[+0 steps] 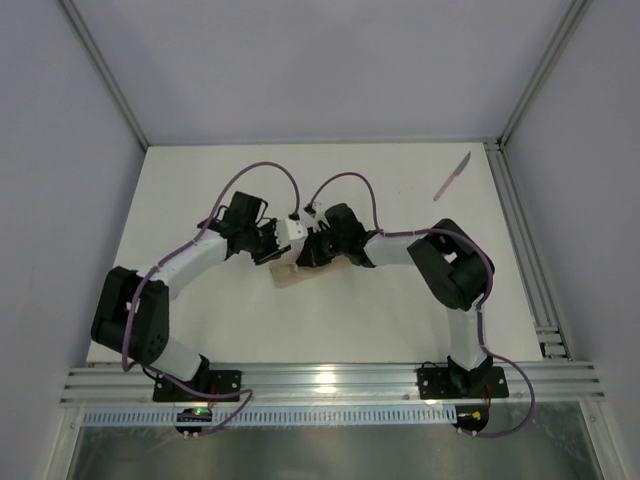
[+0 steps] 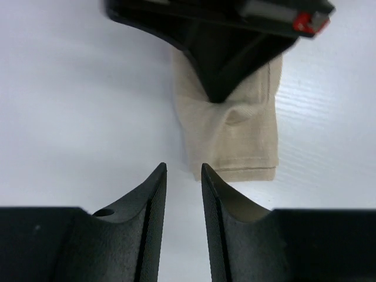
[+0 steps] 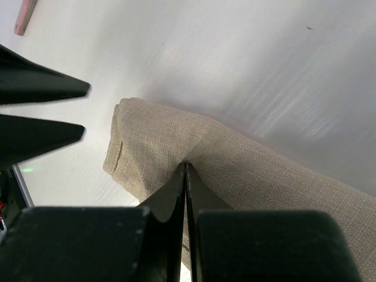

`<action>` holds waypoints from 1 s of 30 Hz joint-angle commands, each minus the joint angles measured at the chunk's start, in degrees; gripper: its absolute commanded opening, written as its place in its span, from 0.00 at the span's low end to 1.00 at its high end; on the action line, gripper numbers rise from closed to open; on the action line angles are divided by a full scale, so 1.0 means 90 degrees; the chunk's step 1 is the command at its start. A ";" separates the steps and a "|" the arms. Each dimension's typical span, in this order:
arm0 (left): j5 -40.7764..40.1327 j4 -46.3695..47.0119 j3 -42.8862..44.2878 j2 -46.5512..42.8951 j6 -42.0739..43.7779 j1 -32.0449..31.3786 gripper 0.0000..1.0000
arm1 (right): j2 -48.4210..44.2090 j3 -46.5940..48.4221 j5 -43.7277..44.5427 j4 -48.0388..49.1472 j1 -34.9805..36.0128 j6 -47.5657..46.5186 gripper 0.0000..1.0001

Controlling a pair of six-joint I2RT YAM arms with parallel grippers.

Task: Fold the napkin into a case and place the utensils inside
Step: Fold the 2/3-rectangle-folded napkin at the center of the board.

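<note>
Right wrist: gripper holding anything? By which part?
Right gripper is shut on the napkin, pinching a tuck of cloth on its upper face, just in from one end. Left gripper holds nothing.

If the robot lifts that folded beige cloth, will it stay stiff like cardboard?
Probably not. The folded beige cloth puckers where the right gripper pinches it, so it likely droops. Its coarse weave looks rough, so probably not slippery. Lying flat, it shouldn't roll.

Left pincer (image 2: 183, 168) slightly parted — right pincer (image 3: 185, 167) pressed closed.
</note>
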 commanded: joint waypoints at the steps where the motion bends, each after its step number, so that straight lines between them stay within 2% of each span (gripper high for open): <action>1: 0.0970 -0.0492 0.0666 0.0008 -0.1073 0.0180 0.31 | 0.0208 0.0014 0.0335 -0.0593 0.0025 -0.0186 0.04; 4: 0.0758 0.0170 0.0716 0.0368 -0.1670 0.0073 0.26 | 0.0150 -0.0064 0.0296 -0.0506 0.0025 -0.0196 0.04; 9: 0.0513 0.0612 0.0658 0.0799 -0.1652 -0.0035 0.25 | -0.0036 -0.0250 0.0238 -0.0320 0.0034 -0.0177 0.04; 13: 0.0298 0.0427 0.0522 0.1082 -0.1360 -0.0317 0.28 | -0.0026 -0.0260 0.0208 -0.0212 0.0034 -0.0137 0.04; 17: 0.0162 0.0329 0.0122 0.0859 -0.0814 -0.0601 0.29 | -0.0036 -0.0299 0.0228 -0.0173 0.0034 -0.0099 0.04; 19: -0.0189 0.0309 -0.0025 0.0770 -0.0676 -0.0738 0.29 | -0.0075 -0.0328 0.0238 -0.0134 0.0025 -0.0079 0.04; 25: -0.0805 -0.0267 0.0189 0.1033 -0.0324 -0.0787 0.29 | -0.0279 -0.0396 0.0130 -0.0027 0.0025 -0.0088 0.04; 30: -0.0757 -0.0433 0.0150 0.1083 -0.0197 -0.0777 0.26 | -0.0807 -0.0552 -0.0406 -0.0065 -0.0092 -0.0322 0.04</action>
